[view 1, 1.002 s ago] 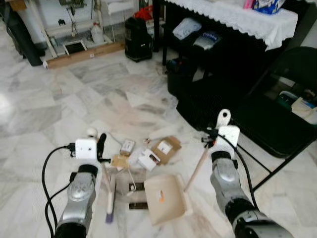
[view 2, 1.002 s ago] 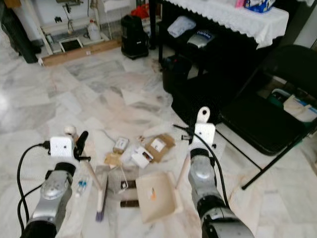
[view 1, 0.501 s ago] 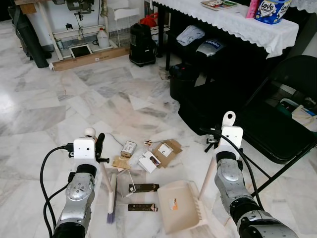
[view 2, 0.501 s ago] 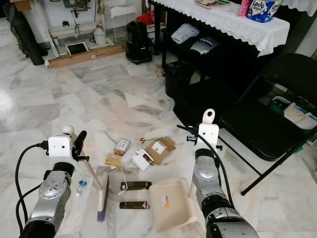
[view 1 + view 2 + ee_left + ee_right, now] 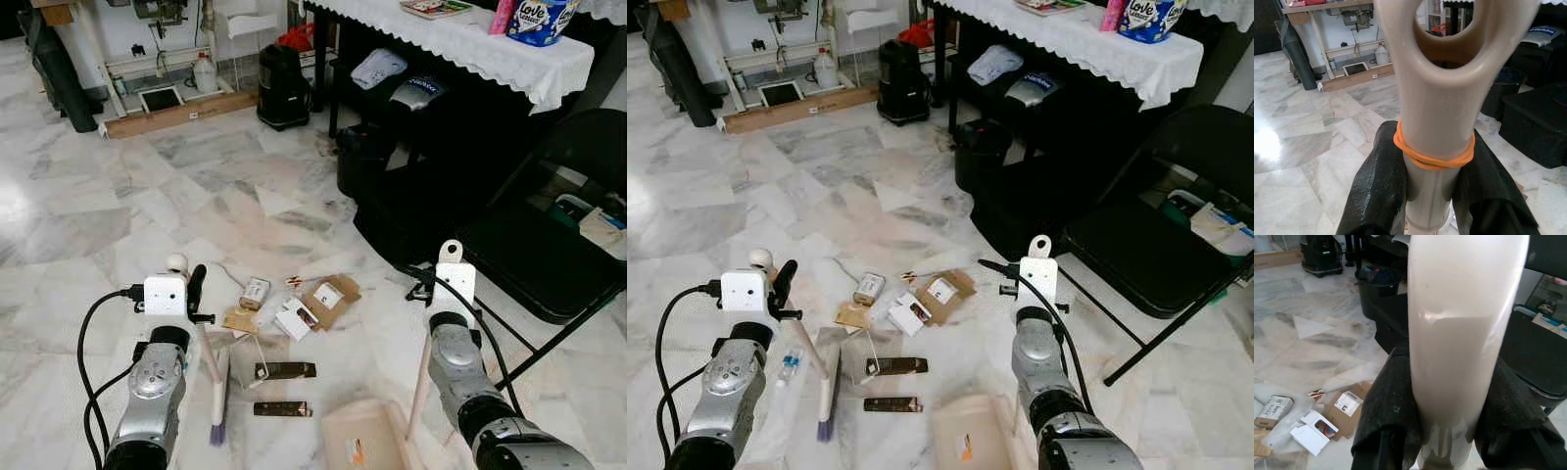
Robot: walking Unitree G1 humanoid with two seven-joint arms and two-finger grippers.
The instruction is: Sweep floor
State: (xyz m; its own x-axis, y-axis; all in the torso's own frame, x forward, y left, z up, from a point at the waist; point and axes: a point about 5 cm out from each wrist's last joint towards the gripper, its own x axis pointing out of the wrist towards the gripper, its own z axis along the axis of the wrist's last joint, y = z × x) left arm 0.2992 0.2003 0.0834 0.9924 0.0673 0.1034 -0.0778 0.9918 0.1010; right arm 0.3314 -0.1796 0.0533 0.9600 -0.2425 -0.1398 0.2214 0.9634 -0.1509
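Left eye view gives you one readable word: "Love" on the blue-and-white pack point(image 5: 538, 17) atop the white lace-edged tablecloth point(image 5: 460, 44). Open marble floor point(image 5: 118, 215) stretches ahead and to your left; the black folding chair point(image 5: 554, 225) and dark storage boxes point(image 5: 411, 186) crowd your right. Your left gripper point(image 5: 1436, 166) clamps the beige broom handle point(image 5: 1435, 122) below an orange rubber band point(image 5: 1432, 154), brush head point(image 5: 219, 397) on the floor beside scattered cardboard litter point(image 5: 328, 299). Your right gripper point(image 5: 1449, 416) is closed around the cream dustpan handle point(image 5: 1464, 333); the beige dustpan point(image 5: 367, 441) sits near two brown bars point(image 5: 284, 370).
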